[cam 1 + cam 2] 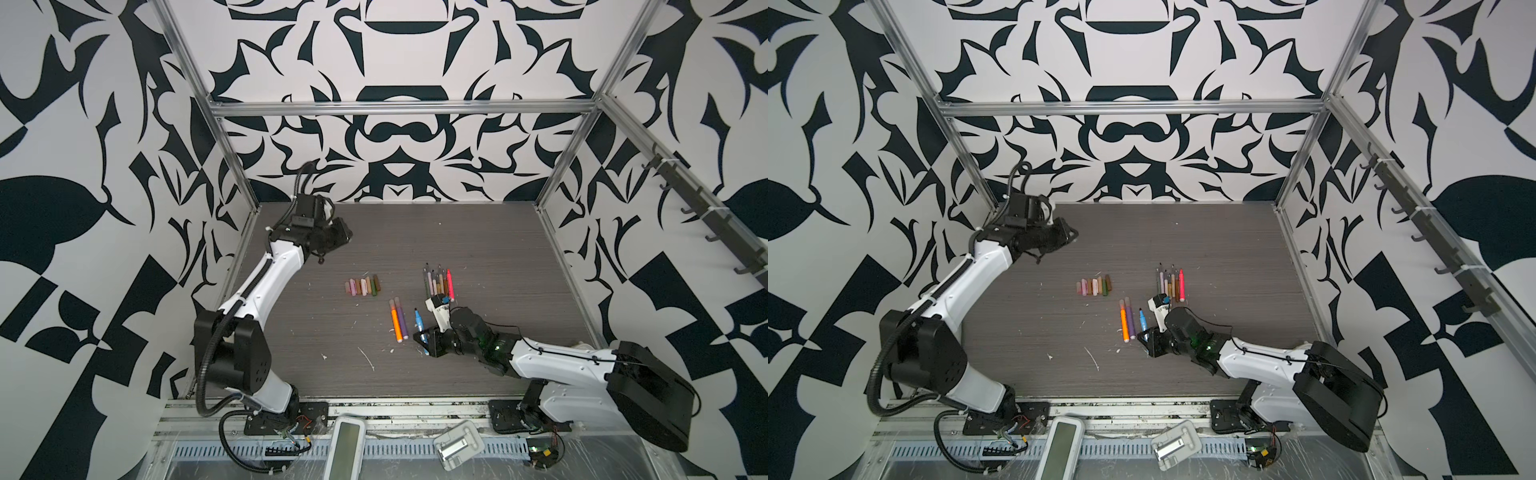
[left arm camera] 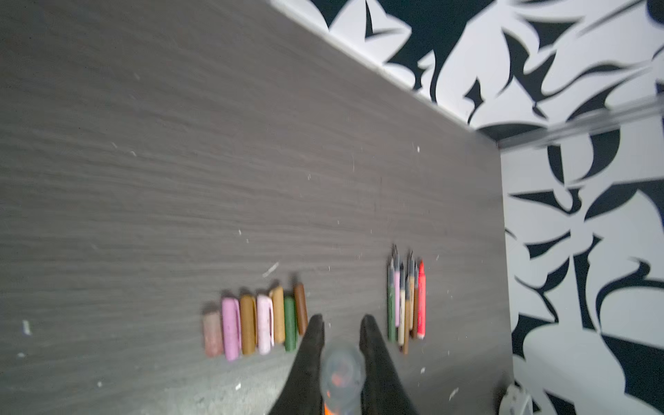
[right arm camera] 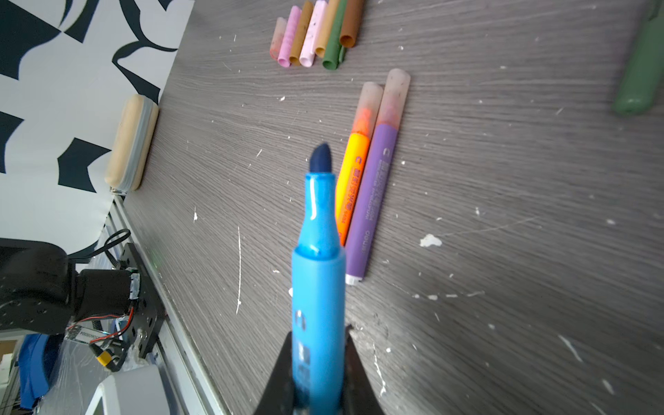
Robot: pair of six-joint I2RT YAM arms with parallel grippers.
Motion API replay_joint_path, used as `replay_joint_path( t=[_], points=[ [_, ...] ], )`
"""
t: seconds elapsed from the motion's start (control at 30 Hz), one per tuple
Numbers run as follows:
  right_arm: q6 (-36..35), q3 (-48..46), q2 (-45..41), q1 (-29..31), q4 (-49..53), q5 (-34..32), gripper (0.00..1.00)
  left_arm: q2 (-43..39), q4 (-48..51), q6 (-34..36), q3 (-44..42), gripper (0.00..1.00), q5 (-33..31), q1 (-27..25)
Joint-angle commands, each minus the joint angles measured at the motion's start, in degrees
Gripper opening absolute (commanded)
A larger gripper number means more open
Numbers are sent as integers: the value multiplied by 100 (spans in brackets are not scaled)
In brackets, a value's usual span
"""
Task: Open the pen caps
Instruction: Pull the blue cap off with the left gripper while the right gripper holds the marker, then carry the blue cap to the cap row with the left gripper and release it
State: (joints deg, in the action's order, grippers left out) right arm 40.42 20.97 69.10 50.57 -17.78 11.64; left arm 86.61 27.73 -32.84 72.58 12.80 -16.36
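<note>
Several pen caps (image 1: 362, 286) (image 1: 1094, 286) (image 2: 255, 323) (image 3: 316, 36) lie in a row mid-table, brown, olive, tan and pink. Right of them lies a bundle of uncapped pens (image 1: 438, 282) (image 1: 1170, 282) (image 2: 406, 305). An orange pen (image 3: 355, 172) and a purple pen (image 3: 373, 194) lie side by side with pale caps on. My right gripper (image 1: 423, 337) (image 1: 1148, 334) (image 3: 318, 334) is shut on a blue pen (image 1: 418, 321) (image 3: 318, 251) whose dark tip is bare. My left gripper (image 1: 348, 237) (image 1: 1073, 237) (image 2: 339, 323), raised at the back left, is shut on a pale translucent pen cap (image 2: 341, 370).
White flecks dot the dark wood-grain table (image 1: 478, 249). A white pad (image 1: 348, 446) and a grey device (image 1: 457, 444) sit on the front rail. Patterned walls and aluminium posts close in the back and sides. A green pen end (image 3: 639, 72) shows in the right wrist view.
</note>
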Motion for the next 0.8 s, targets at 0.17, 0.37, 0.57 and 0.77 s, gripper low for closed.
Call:
replay_joint_path(
  t=[0.17, 0.37, 0.57, 0.77],
  points=[
    [57, -111, -283, 9, -43, -74, 0, -538, -459, 146, -1917, 0, -737, 358],
    [56, -94, -252, 7, -24, -74, 0, 232, -595, 313, -1938, 0, -352, 520],
    [63, -67, -204, 1, -6, -72, 0, 951, -905, 357, -1861, 1, 440, 856],
    [72, -42, -172, -4, 16, -70, 0, 1152, -1129, 219, -1852, 12, 797, 977]
  ],
)
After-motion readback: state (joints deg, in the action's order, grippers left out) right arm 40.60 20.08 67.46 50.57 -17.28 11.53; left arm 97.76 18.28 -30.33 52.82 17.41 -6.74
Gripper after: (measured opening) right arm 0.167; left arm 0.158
